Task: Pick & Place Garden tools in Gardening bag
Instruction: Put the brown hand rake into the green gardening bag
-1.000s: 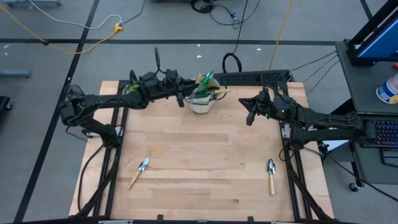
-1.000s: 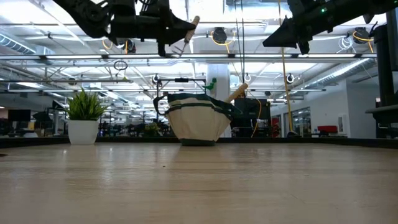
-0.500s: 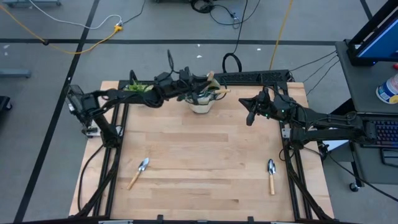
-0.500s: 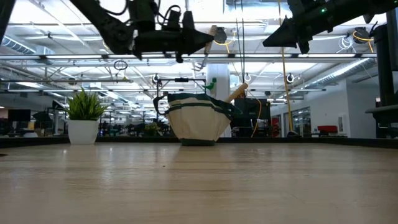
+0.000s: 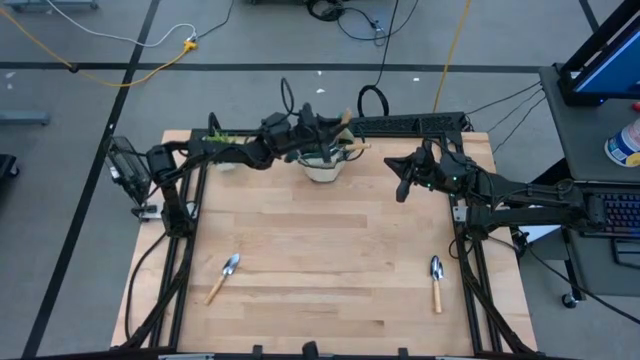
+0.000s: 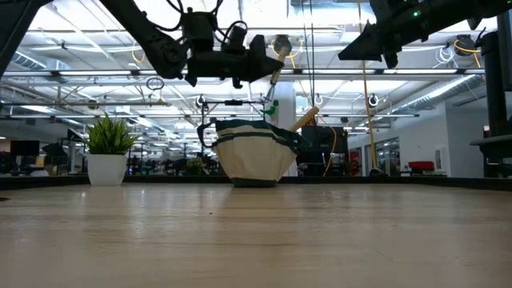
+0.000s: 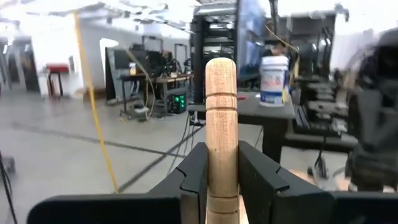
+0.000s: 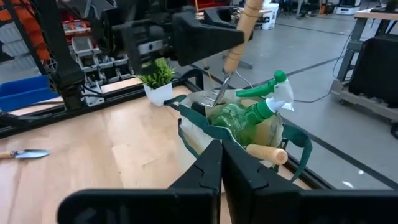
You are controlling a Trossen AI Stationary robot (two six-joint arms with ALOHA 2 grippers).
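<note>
Wooden table [image 5: 330, 250], lab behind; left gripper [image 8: 214, 38] clamped on a wooden-handled tool [image 8: 239, 37], tines just above the gardening bag [image 8: 273, 134] at the far edge. Spray bottle [image 8: 249, 112] crowds the opening, so the tool may snag or tip out. Right gripper [image 5: 403, 180] closed, waiting beside the bag

A wooden table [image 5: 330, 260] carries the gardening bag [image 5: 325, 168], potted plant [image 6: 107, 152] and two trowels [image 5: 223, 277] [image 5: 437, 281]

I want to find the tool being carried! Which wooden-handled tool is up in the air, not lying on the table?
The rake, pinched by the left gripper above the gardening bag. The two trowels lie flat on the table's near side.
</note>
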